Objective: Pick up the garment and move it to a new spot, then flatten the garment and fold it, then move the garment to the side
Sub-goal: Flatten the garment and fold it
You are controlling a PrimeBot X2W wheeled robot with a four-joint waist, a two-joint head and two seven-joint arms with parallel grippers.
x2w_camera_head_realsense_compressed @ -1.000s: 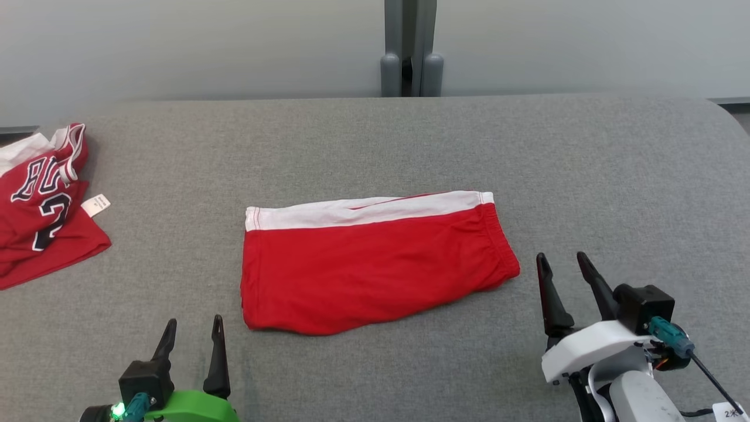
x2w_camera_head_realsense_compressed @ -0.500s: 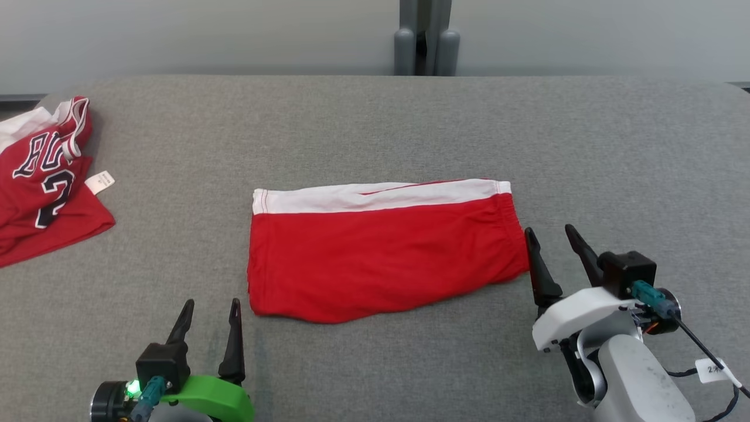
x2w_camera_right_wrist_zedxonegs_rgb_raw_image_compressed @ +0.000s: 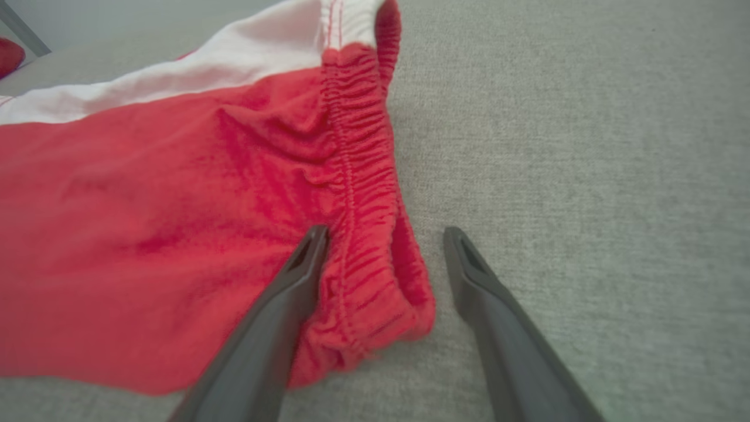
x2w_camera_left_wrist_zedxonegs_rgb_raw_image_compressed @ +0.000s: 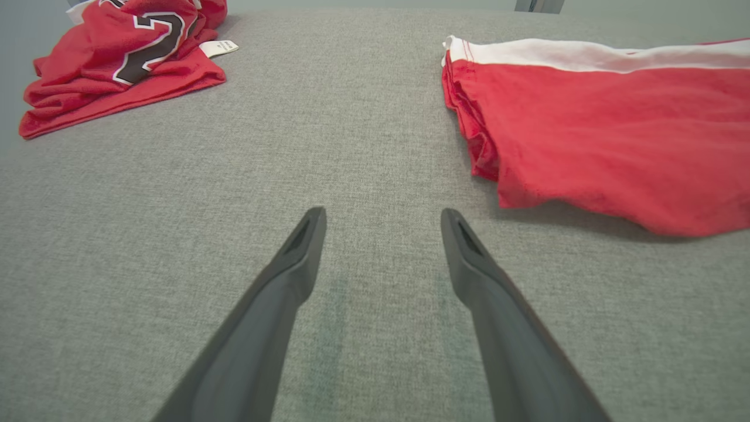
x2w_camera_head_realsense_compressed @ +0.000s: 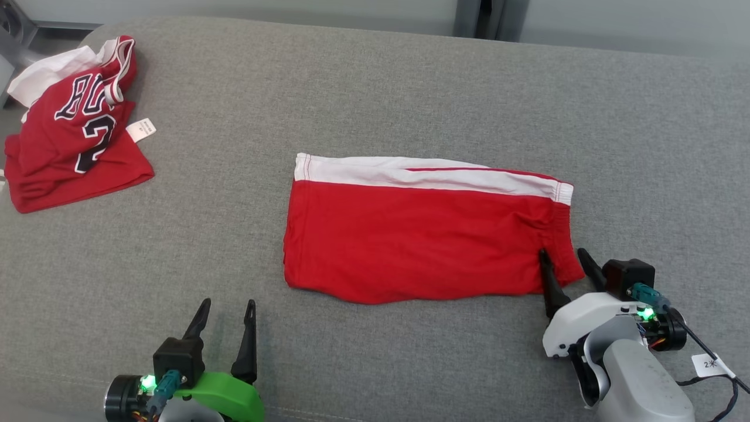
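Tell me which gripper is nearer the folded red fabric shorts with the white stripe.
Right. The right gripper has its open jaws straddling the waistband corner of the red fabric shorts; the left gripper is over bare grey fabric surface, apart from their hem end.

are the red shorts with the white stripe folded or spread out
Folded in half: the red fabric shorts lie flat, hem layers stacked at one end.

Crumpled red jersey (x2w_camera_head_realsense_compressed: 64, 155), grey fabric surface (x2w_camera_head_realsense_compressed: 375, 88)

Head cam overhead; wrist cams low, close; all share shorts (x2w_camera_head_realsense_compressed: 422, 234).
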